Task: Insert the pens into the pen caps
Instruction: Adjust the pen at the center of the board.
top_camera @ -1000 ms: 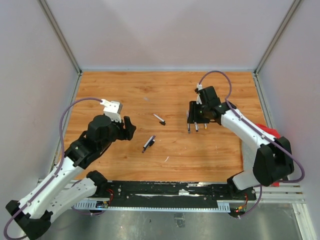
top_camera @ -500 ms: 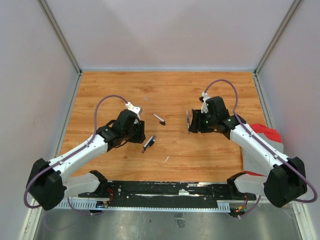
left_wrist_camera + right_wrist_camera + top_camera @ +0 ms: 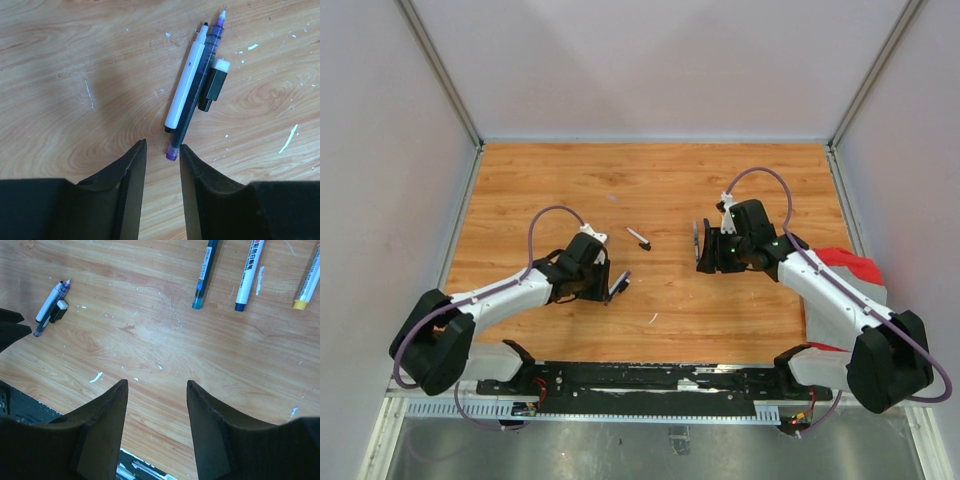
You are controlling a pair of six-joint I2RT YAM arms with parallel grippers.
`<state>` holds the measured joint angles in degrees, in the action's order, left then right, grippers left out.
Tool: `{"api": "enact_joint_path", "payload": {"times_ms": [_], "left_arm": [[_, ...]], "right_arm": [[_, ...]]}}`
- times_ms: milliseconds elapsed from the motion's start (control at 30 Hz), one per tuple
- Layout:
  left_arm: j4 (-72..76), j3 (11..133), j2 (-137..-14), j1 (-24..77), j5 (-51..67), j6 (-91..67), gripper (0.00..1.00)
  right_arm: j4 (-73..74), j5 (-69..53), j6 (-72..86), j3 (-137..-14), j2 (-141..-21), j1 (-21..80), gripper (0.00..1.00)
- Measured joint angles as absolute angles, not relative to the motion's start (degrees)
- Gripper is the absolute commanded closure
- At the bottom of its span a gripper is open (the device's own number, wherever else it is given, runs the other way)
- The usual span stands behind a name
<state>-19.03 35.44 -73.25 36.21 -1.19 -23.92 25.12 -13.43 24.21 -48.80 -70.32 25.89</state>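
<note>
Eyes on the purple pen (image 3: 196, 85). In the left wrist view it lies on the table (image 3: 75, 75) as a steep diagonal, with its tail at lower centre and its fine tip up near the top edge, right of centre. The white pen (image 3: 185, 82) is pressed along its left side on the same slant. The black cap (image 3: 212, 86), pale at one end and far shorter, touches its right side. All the tips point away from the camera and the tails point toward it.

That purple tail sits right at the mouth of the left gripper (image 3: 161, 152), closer to the right-hand finger than the left-hand one. The jaws stand narrow, with a slim strip of wood showing between them and nothing clamped.

My read is that the barrel runs roughly across the line the jaws close along, only a little tilted. A pinch here would bite the very tail end, and the white pen's tail just above could get dragged in.

From overhead the bundle lies lower left of centre, and a lone pen (image 3: 638, 238) lies apart, up and to the right of it.

The right gripper (image 3: 156, 395) hangs half-wide and empty over bare wood. In its view the bundle is tiny at upper left, well apart, and three more pens (image 3: 248, 270) line the top edge. The left arm is plainly the nearer one.
</note>
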Motion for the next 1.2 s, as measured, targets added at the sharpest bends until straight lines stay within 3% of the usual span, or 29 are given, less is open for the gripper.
{"api": "enact_joint_path", "payload": {"times_ms": [400, 1200], "left_arm": [[-15.7, 35.5, -78.1, 38.6, -0.7, -23.9, 0.65], [-19.0, 38.6, -81.0, 47.9, -11.6, -26.6, 0.69]], "right_arm": [[24.6, -14.3, 24.2, -48.4, -70.5, 25.9, 0.48], [24.4, -15.1, 24.2, -48.1, -70.5, 25.9, 0.48]]}}
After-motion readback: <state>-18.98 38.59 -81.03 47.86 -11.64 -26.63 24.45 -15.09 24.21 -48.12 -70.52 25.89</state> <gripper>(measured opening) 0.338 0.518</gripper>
